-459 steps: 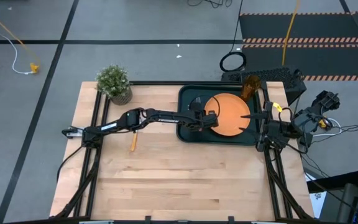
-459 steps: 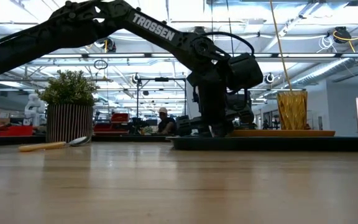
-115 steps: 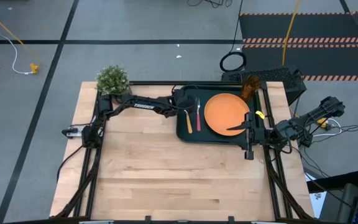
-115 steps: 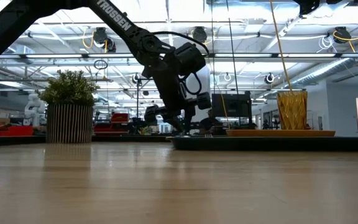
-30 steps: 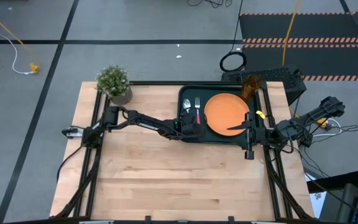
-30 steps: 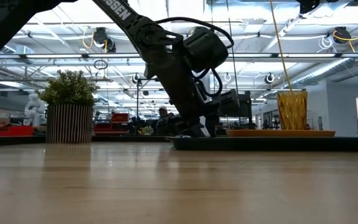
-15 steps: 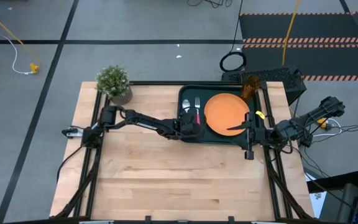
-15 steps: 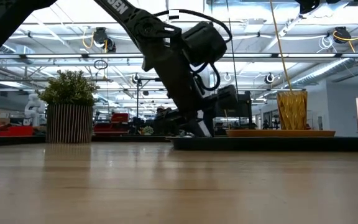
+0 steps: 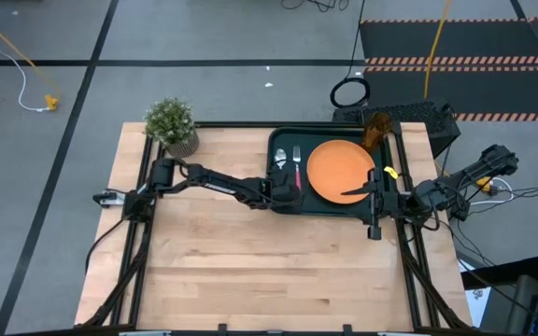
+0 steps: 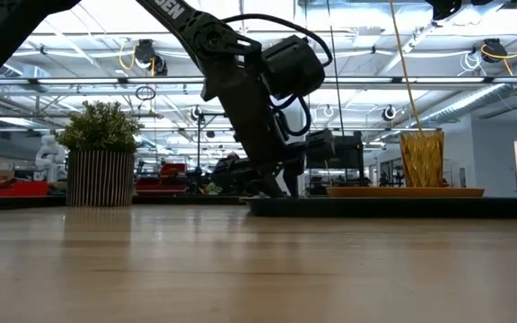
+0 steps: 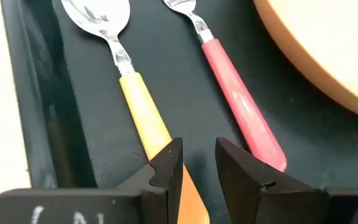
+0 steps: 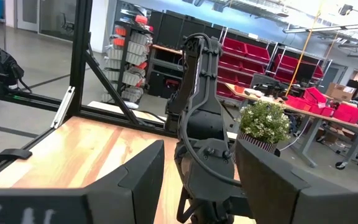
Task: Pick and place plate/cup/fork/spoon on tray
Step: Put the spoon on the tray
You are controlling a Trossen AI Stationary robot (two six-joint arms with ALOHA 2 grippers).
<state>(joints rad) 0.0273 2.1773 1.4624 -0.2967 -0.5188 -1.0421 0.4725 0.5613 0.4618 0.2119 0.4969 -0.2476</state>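
Left gripper (image 11: 199, 163), jaws narrowly apart, empty, over orange-handled silver spoon (image 11: 124, 74) and red-handled fork (image 11: 232, 93) on dark green tray (image 9: 276, 198); right gripper (image 12: 199, 180) part open.

The tray (image 9: 331, 206) is dark green, near black, and the plate (image 9: 339, 170) on it is plain orange. The spoon (image 11: 124, 74) has a silver bowl and a yellow-orange handle; the fork (image 11: 232, 93) has silver tines and a red-pink handle. The cup (image 9: 375, 129) is translucent amber-brown. The left gripper (image 11: 197, 160) is black. The table (image 9: 250, 261) is pale wood with a visible grain. The potted plant (image 9: 172, 121) is green, its pot finely striped.
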